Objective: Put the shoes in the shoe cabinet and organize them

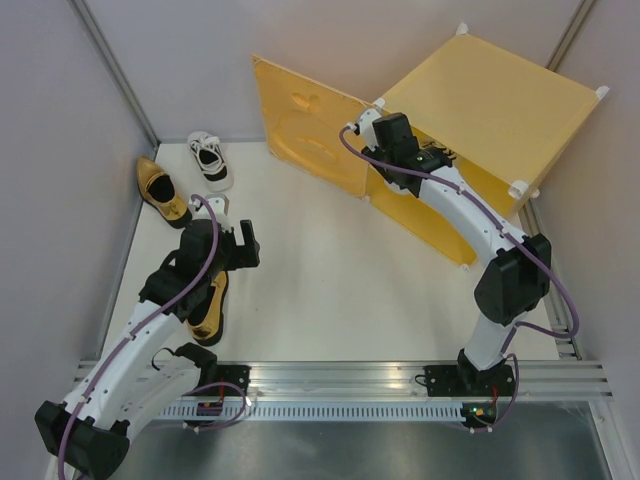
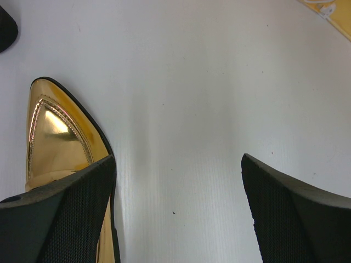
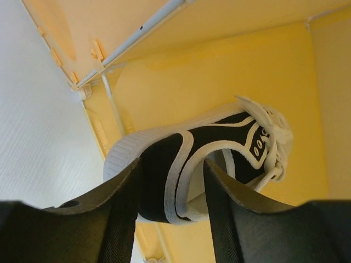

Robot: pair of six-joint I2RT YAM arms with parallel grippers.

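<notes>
Far on the left I see a gold shoe (image 1: 163, 193) lying on the white table (image 1: 330, 290) close to the side wall. A white sneaker (image 1: 211, 160) sits just beside it, nearer the back. Below them is my left gripper (image 2: 178, 159). Its jaws are wide apart, with only bare table between them. A second gold shoe (image 1: 207, 318) lies partly under that arm. On the left wrist camera its shiny pointed toe sticks out past one finger (image 2: 66, 219), and I cannot tell if the finger touches it. Moving right, the cabinet door (image 1: 305, 125) stands swung open, with a face shape on it. Then comes the yellow cabinet (image 1: 490, 100) in the back right corner. My right gripper (image 3: 173, 161) reaches into its open front. Its jaws are partly open and opening at the heel end of the other sneaker (image 3: 236, 137), which is black and white with white laces. That sneaker is inside the cabinet with yellow walls around it, its front end farther in. I cannot tell which level it is on.
</notes>
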